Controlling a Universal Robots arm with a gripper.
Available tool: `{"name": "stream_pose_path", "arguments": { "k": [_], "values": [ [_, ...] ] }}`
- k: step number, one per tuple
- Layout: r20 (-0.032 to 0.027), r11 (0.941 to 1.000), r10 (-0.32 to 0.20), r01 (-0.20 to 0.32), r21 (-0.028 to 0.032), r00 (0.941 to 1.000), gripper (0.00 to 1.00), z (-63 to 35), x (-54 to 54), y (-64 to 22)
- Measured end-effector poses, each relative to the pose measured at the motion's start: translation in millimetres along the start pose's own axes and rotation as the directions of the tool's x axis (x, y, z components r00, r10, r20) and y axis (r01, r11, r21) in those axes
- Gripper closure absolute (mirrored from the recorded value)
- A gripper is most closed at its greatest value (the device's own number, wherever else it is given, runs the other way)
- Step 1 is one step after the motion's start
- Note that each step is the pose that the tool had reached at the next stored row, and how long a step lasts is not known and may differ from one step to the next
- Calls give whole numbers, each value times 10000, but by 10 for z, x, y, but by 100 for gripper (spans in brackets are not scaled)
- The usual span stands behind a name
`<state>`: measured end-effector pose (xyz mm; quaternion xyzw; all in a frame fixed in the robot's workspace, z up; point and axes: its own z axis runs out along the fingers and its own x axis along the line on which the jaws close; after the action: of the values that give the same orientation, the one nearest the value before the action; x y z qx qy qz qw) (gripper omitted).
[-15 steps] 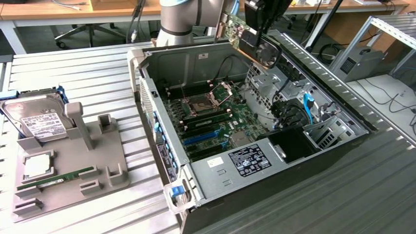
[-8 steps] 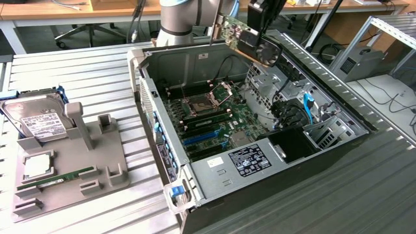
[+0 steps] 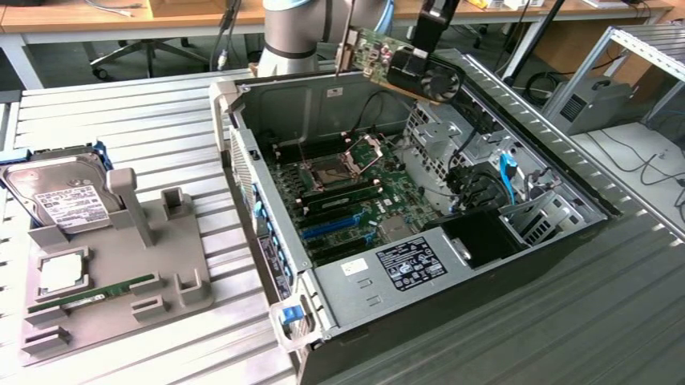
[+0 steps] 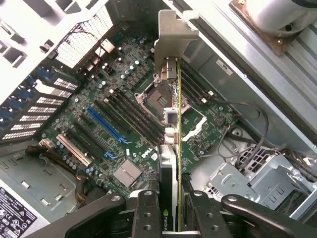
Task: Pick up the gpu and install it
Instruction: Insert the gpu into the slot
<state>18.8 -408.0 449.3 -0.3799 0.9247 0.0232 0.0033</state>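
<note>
The gpu [image 3: 412, 70], a green card with a black fan and a silver end bracket, hangs in the air over the back rim of the open computer case [image 3: 557, 188]. My gripper [image 3: 421, 48] is shut on the card's end away from the bracket. In the wrist view the gpu [image 4: 172, 124] is seen edge-on with its bracket [image 4: 171, 44] farthest from me. My gripper [image 4: 171, 218] clamps it between both fingers [image 4: 147, 213]. Below it lies the motherboard [image 4: 99, 89] with its blue slot [image 4: 106, 124] and the CPU socket [image 4: 156, 99].
On the exterior view's left a grey fixture tray [image 3: 139, 241] holds a hard drive [image 3: 64, 196], a chip [image 3: 62, 273] and a green RAM stick [image 3: 91, 293]. Drive cages and cables [image 3: 503, 172] fill the case's right side. The power supply [image 3: 412, 265] sits at the case's near end.
</note>
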Motion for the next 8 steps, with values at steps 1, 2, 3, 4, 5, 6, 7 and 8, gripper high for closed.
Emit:
{"name": "stream_pose_path", "arguments": {
  "k": [1, 2, 3, 4, 5, 6, 7, 8],
  "values": [
    [-5, 9999, -121, 121, -3, 9999, 73, 0, -1, 1],
    [-10, 9996, -280, 280, -7, 9996, 73, 0, -2, 2],
    [-18, 9990, -440, 440, -11, 9990, 73, 0, -3, 3],
    [-22, 9984, -566, 566, -14, 9984, 73, 0, -3, 3],
    [-26, 9977, -685, 685, -17, 9976, 73, 1, -3, 4],
    [-29, 9972, -749, 749, -19, 9972, 73, 1, -4, 4],
    [-33, 9964, -851, 851, -22, 9964, 73, 0, -4, 4],
    [-38, 9955, -942, 942, -24, 9955, 73, 0, -5, 4]
  ]
}}
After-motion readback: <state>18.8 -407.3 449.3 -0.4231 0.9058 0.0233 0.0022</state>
